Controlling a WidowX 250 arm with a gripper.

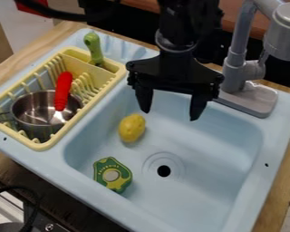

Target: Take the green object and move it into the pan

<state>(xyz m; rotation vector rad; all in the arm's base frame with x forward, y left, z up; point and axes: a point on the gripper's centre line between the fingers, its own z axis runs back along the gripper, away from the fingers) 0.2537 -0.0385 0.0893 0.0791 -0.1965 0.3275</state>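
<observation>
Inspected: the flat green-and-yellow toy [105,165] lies left of the drain [164,171], close to the left wall of the blue sink [226,140], with a strip of floor between toy and drain. The toy lemon [132,128] sits up-left of the drain. Farther up-left, within the rack's [50,143] rim, stands the steel saucepan [35,118]; a red-handled utensil [63,88] appears to lean in it. Gripper [170,115] hangs beyond the drain, fingers spread wide, nothing between them.

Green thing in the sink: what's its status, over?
Gripper open, empty, above the sink. Green object in the sink, beside the drain. Pan in the rack; red-handled utensil leaning in it, possibly in the way.
</observation>
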